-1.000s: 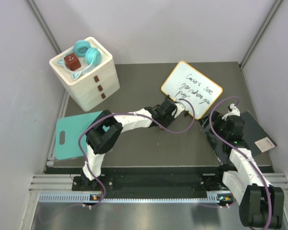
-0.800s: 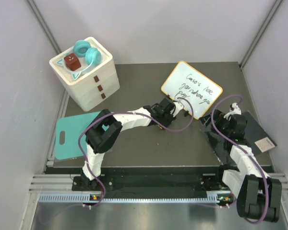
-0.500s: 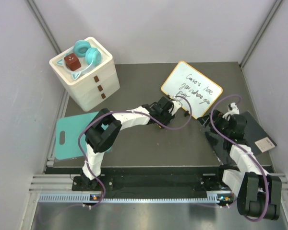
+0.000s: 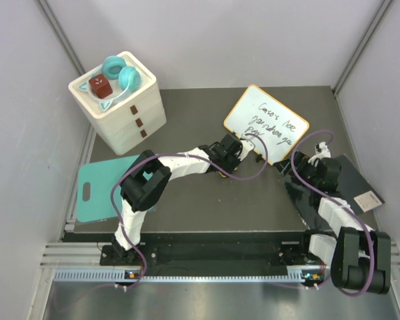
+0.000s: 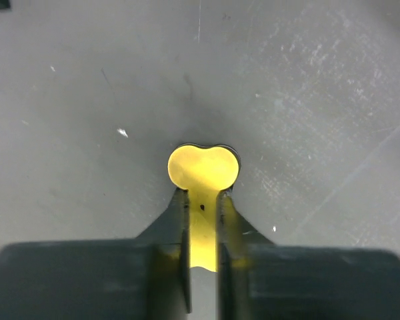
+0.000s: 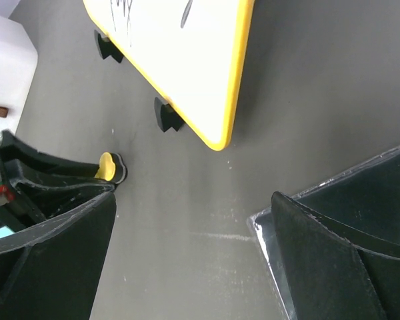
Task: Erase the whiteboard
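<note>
The whiteboard (image 4: 267, 125) lies at the back right of the table, with an orange-yellow frame and black handwriting on it. It also shows in the right wrist view (image 6: 187, 60), along with its black feet (image 6: 167, 115). My left gripper (image 4: 233, 148) is just off the board's near-left corner, shut on a small yellow bone-shaped eraser (image 5: 203, 167), which it holds low over the dark tabletop. The eraser also shows in the right wrist view (image 6: 107, 167). My right gripper (image 4: 313, 163) is open and empty, just off the board's near-right edge at the slab's left edge; it shows wide open in its own view (image 6: 193, 200).
A white drawer box (image 4: 123, 110) with teal headphones (image 4: 120, 72) and a red-brown cube (image 4: 100, 85) stands back left. A teal cutting board (image 4: 100, 190) lies at the left. A dark grey slab (image 4: 337, 193) lies at the right, under my right arm. Grey walls close in on three sides.
My left gripper has drawn back slightly to the left from the board's corner and has just closed on the eraser. My right wrist has shifted a little toward the board. The board has not moved.
</note>
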Motion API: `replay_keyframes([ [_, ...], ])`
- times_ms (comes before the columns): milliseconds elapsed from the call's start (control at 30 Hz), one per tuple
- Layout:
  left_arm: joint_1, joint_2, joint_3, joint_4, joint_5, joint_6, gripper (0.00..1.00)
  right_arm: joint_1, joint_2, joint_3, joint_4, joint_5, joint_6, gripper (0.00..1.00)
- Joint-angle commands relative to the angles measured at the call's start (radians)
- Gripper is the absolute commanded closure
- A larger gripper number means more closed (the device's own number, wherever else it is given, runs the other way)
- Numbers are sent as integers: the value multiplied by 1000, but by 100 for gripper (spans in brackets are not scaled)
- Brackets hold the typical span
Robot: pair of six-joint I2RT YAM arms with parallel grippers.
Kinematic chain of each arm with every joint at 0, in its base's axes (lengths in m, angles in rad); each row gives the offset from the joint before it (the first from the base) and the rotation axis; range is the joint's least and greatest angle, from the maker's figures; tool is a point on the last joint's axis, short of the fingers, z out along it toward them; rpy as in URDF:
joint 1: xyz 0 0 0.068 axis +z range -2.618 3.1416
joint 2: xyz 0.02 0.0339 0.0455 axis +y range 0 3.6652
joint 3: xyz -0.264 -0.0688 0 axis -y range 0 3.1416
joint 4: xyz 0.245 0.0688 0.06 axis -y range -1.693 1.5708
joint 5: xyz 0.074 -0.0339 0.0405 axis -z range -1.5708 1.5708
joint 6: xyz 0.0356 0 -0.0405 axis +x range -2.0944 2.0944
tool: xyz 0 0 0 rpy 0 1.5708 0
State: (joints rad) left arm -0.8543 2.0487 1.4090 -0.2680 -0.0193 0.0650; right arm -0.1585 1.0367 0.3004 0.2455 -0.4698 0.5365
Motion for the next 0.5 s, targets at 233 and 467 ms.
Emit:
replay_keyframes([
  [233, 14, -102, 51, 4, -19, -17, 100, -13, 224, 26, 251, -10, 39, 12],
  [467, 57, -148, 65, 44, 13, -63, 100, -13, 336, 48, 418, -35, 86, 19],
])
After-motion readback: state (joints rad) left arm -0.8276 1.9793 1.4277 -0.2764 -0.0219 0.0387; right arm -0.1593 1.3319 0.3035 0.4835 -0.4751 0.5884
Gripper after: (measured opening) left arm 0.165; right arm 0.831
